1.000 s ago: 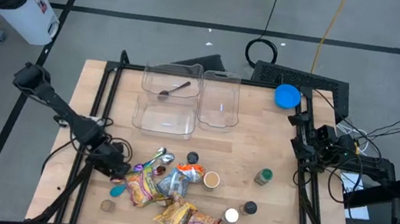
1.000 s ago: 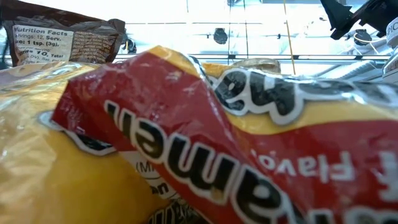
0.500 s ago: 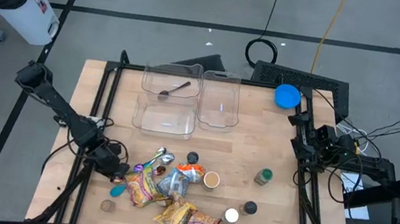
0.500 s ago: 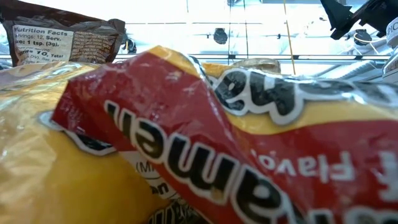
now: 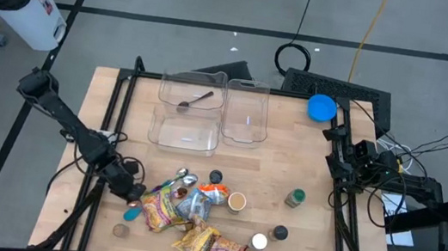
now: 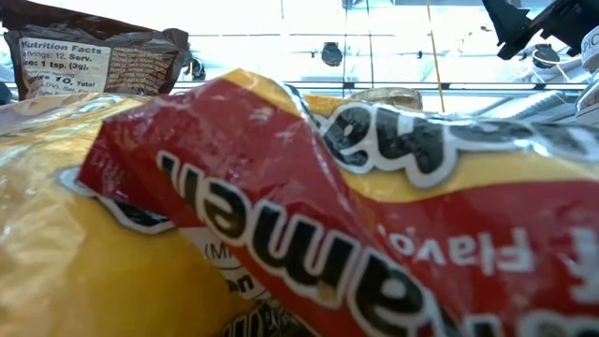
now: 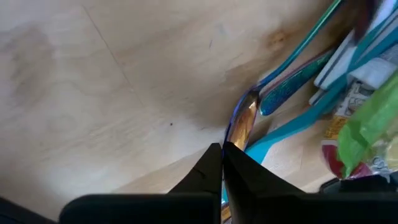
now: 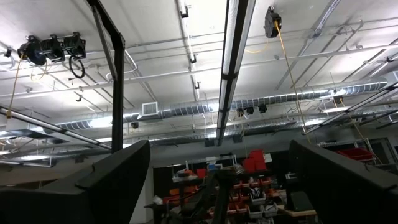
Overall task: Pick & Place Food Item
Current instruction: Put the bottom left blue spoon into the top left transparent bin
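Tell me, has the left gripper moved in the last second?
Only its fingers. In the high view the left gripper has stayed in place, but its fingers have closed.

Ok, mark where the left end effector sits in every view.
High view: the left end effector is at the left edge of the snack pile, shut on the bowl of the iridescent spoon.
Low view: not in it; a ramen packet fills the picture.
Left wrist view: bottom centre, fingers closed.
Right wrist view: not in it; ceiling only.
Shared landmark: the iridescent spoon's handle, seen in the high and left wrist views.
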{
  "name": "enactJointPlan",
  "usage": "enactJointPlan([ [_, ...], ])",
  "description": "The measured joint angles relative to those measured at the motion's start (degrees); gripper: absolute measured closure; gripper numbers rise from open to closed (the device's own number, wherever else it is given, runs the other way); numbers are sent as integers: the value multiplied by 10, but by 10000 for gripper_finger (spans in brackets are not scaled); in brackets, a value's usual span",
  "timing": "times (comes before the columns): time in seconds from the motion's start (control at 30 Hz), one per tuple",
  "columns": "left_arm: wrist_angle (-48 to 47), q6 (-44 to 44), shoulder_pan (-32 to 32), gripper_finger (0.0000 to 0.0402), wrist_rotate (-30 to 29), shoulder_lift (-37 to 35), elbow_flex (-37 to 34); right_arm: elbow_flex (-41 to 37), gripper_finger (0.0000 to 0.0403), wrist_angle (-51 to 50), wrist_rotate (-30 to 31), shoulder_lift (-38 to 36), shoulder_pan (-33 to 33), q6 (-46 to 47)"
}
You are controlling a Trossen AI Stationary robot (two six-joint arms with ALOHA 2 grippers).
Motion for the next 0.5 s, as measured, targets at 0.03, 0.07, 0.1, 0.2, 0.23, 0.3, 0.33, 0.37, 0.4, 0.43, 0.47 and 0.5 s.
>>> enactJointPlan([
  [0.03,-2,0,0,397,-7,-5,0,0,23,0,0,0,0,0],
  [0.07,-5,3,0,398,-16,-11,0,0,23,0,0,0,0,0],
  [0.1,-7,5,0,398,-25,-16,0,0,23,0,0,0,0,0],
  [0.2,-11,16,0,399,-57,-35,-1,0,23,0,0,0,0,0],
  [0.23,-11,19,0,399,-66,-42,-1,0,23,0,0,0,0,0],
  [0.3,-17,26,2,399,-76,-54,-1,0,23,0,0,0,0,0],
  [0.33,-23,27,3,399,-76,-59,-1,0,23,0,0,0,0,0],
  [0.37,-28,27,5,399,-76,-64,-1,0,23,0,0,0,0,0],
  [0.4,-34,29,7,400,-75,-71,-1,0,23,0,0,0,0,0],
  [0.43,-38,33,9,400,-75,-76,-1,0,23,0,0,0,0,0],
  [0.47,-41,40,11,400,-77,-82,-1,0,23,0,0,0,0,0],
  [0.5,-43,47,14,400,-83,-86,-1,0,23,0,0,0,0,0],
])
